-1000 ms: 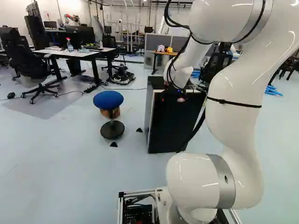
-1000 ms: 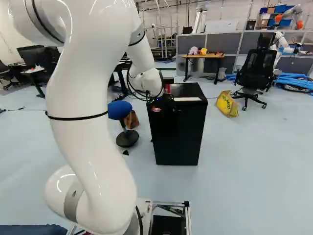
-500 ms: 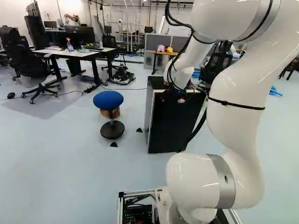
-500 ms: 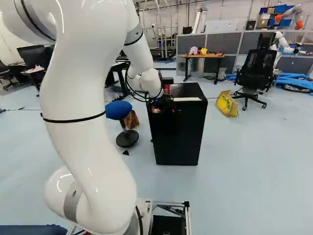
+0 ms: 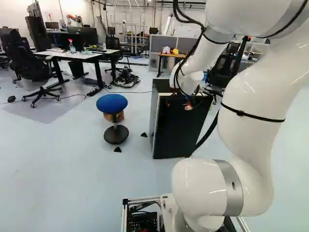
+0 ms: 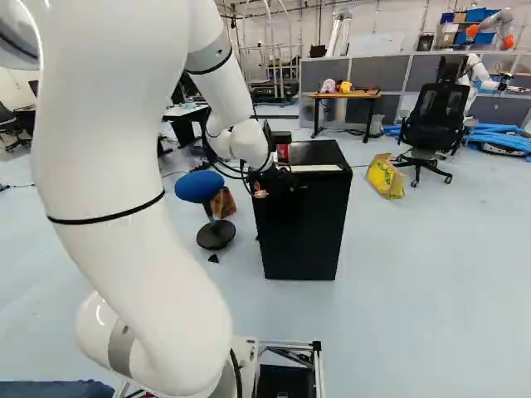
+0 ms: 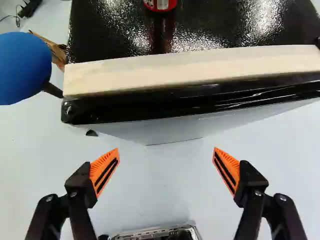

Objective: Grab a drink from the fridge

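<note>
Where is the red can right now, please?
In the wrist view, the red can stands ahead of the gripper, on top of the black fridge, beyond its pale front strip.

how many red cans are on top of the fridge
1: the red can stands on the fridge, ahead of the open gripper; the arm may hide others.

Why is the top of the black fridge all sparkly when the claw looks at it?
In the wrist view, light seems to glint off the rough-looking black fridge top in white speckles, and the red can makes a dim red reflection. In the right base view, that top looks mostly dark.
</note>
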